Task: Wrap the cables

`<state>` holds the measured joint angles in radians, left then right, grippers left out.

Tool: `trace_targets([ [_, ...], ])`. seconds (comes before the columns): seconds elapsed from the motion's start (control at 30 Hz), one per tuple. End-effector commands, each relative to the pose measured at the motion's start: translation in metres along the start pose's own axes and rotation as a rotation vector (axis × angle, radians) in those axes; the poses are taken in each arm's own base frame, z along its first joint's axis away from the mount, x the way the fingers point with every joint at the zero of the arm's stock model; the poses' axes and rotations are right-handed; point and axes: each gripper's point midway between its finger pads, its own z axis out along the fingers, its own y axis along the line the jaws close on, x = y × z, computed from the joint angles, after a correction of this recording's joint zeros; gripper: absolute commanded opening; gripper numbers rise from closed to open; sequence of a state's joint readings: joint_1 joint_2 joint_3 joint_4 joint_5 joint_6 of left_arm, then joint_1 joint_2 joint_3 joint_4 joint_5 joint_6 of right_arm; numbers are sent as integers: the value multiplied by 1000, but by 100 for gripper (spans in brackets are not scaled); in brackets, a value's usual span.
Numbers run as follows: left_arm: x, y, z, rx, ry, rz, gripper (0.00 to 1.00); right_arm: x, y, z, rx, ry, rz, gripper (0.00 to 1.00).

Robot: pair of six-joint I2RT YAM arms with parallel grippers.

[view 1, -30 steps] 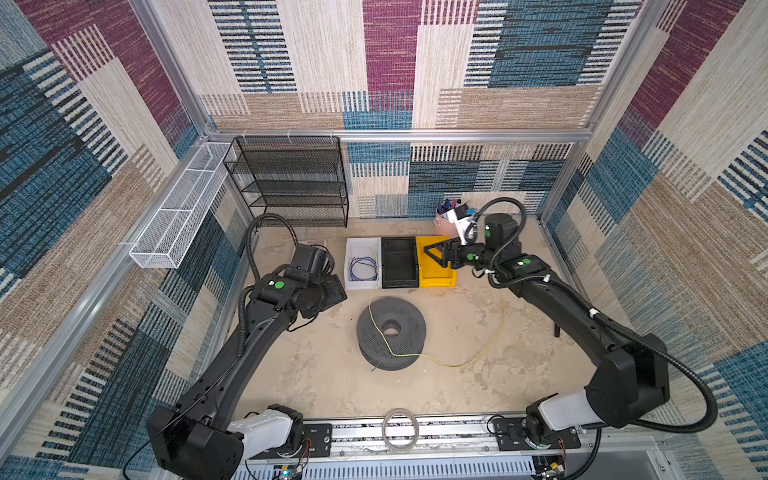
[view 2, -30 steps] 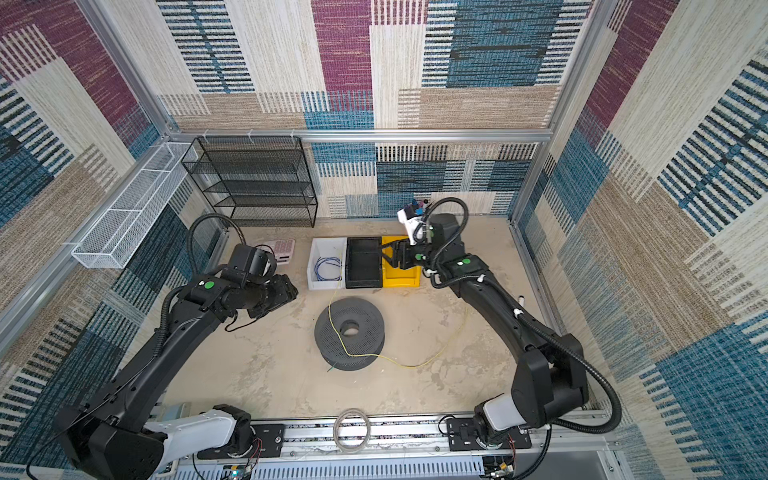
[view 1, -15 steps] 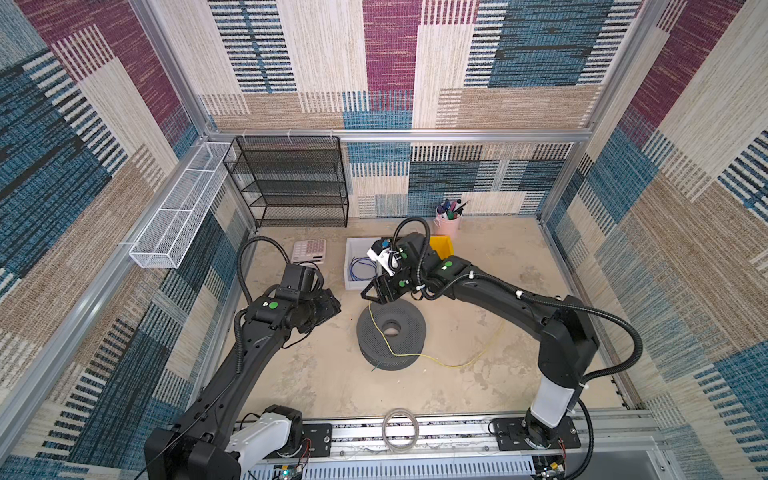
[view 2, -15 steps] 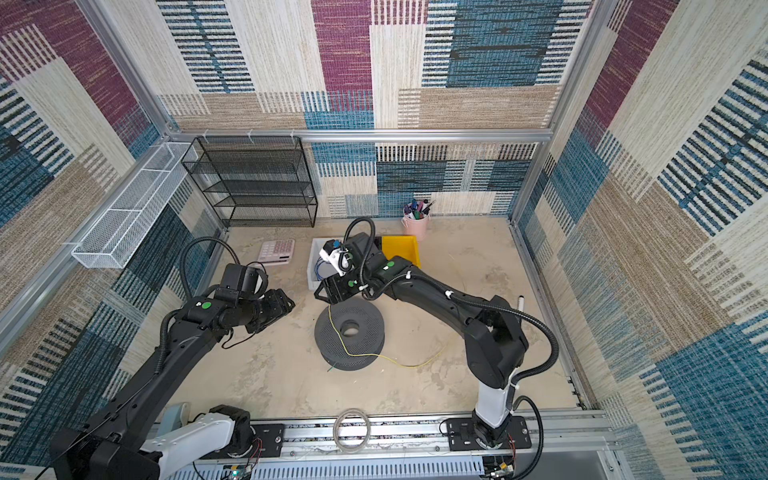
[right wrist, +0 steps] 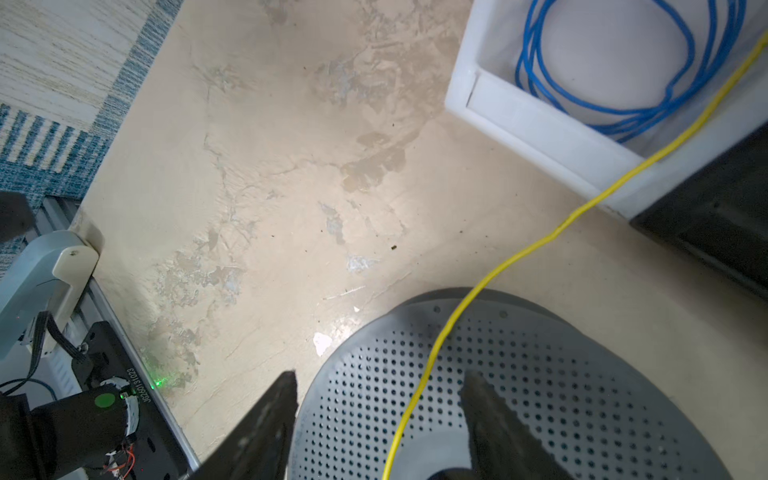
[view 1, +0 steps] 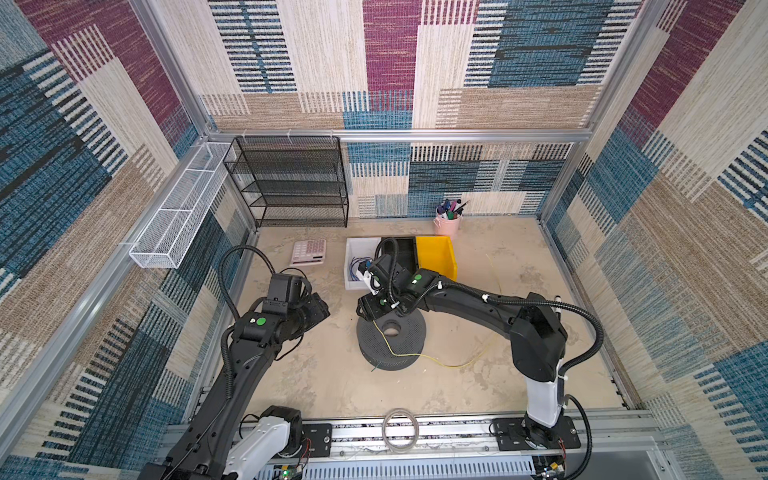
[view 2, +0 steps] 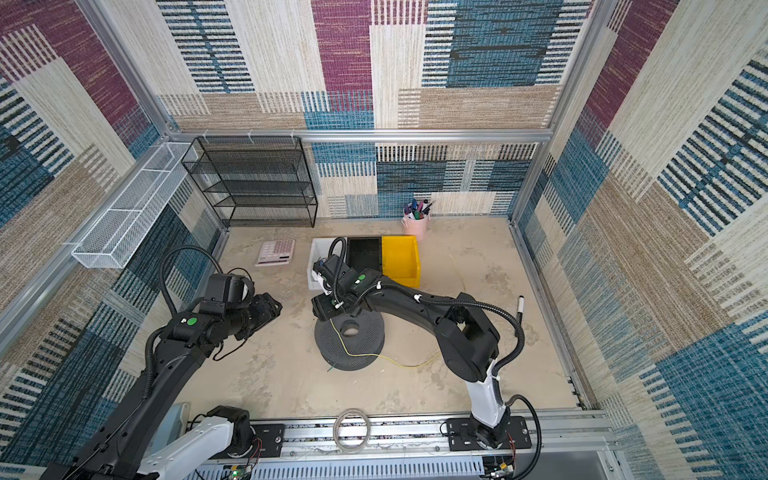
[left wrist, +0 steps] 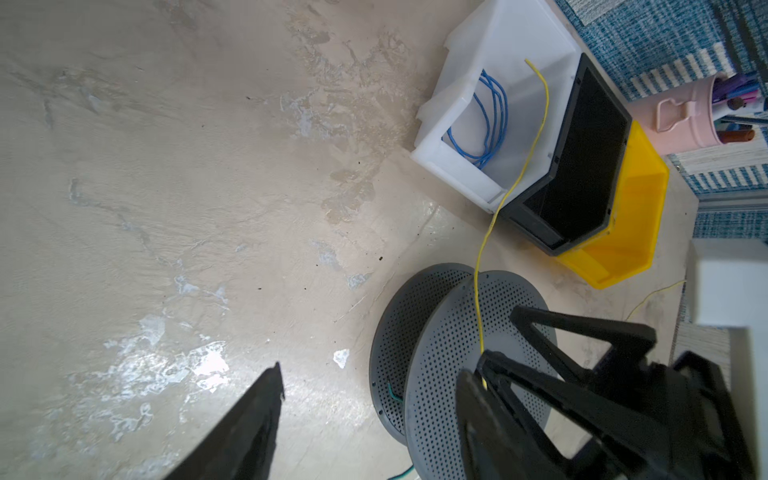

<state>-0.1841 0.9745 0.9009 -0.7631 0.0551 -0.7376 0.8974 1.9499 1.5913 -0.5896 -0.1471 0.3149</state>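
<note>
The thin yellow cable [left wrist: 478, 299] lay draped loosely over the grey perforated spool [view 1: 405, 340], its tail on the floor, not yet wound; the thin blue cable [right wrist: 636, 118] sat coiled in the white plastic bin [view 1: 361, 247]; my right gripper [right wrist: 380, 376] hovered wide astride the yellow; my left gripper [view 1: 322, 309] hung wide, empty, beside the spool.

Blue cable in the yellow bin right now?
No, the blue cable lies coiled inside the white bin, as the right wrist view shows.

Yellow cable [right wrist: 575, 215] smooth, glossy; spool [right wrist: 540, 395] matt perforated plastic; tabletop [right wrist: 291, 166] scuffed, patchy sheen
</note>
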Motion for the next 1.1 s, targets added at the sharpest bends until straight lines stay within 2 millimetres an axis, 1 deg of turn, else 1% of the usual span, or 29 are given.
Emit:
trace_targets([
  [0.0, -3, 1, 2, 7, -18, 1, 68, -2, -11, 1, 66, 7, 38, 61],
  [0.03, -3, 2, 3, 10, -15, -2, 68, 0, -11, 5, 64, 24, 44, 57],
  [0.1, -3, 2, 1, 12, -19, 4, 67, 4, -8, 11, 46, 44, 50, 54],
  [0.23, -5, 5, -5, 10, -49, 20, 67, -1, -3, 22, 19, 48, 51, 54],
  [0.37, -7, 7, -10, 3, -64, 33, 68, 2, -5, 38, 31, 91, 44, 52],
  [0.43, -6, 9, -12, 5, -73, 30, 68, 0, -3, 42, 18, 88, 43, 50],
  [0.47, -6, 9, -12, 7, -76, 28, 68, -3, -1, 42, 10, 81, 42, 48],
  [0.57, -4, 13, -11, 4, -75, 19, 68, -10, 0, 45, 9, 69, 36, 38],
  [0.7, -5, 14, -13, 4, -76, 17, 68, -9, -3, 52, 23, 85, 25, 28],
  [0.87, -9, 15, -17, 1, -91, 16, 68, -5, -2, 57, 10, 98, 16, 29],
  [1.07, -12, 15, -17, -5, -99, 5, 68, -3, 8, 61, -23, 113, -14, 29],
])
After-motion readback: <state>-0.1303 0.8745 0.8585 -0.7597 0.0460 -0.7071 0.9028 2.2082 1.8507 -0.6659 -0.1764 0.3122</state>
